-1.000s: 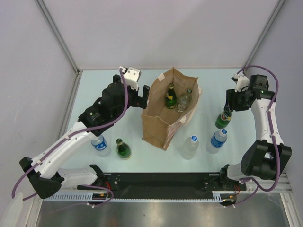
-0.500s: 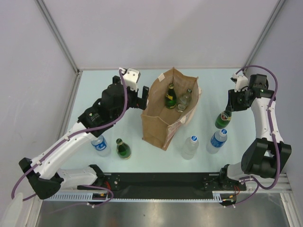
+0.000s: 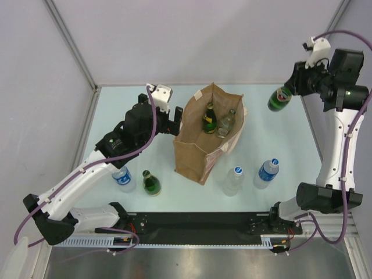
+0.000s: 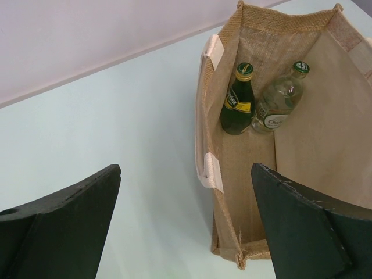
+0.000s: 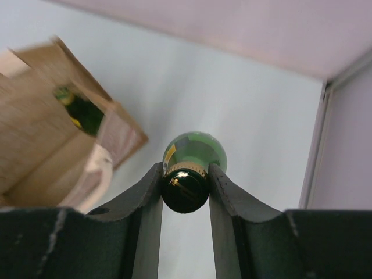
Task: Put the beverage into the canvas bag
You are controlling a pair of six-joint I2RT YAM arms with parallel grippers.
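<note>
In the top external view, a green glass bottle is being held aloft in the right gripper, over the far right of the table and well apart from the canvas bag, while the left gripper is being held just beside the bag's left wall. In the left wrist view, that gripper's fingers are being held wide apart on nothing, and a dark green bottle and a clear bottle are being shown against the bag's far wall. In the right wrist view, the bottle's neck is being clamped between both fingers. Judged from this, the bottle is best being carried over the rim and lowered into the free near space before release.
</note>
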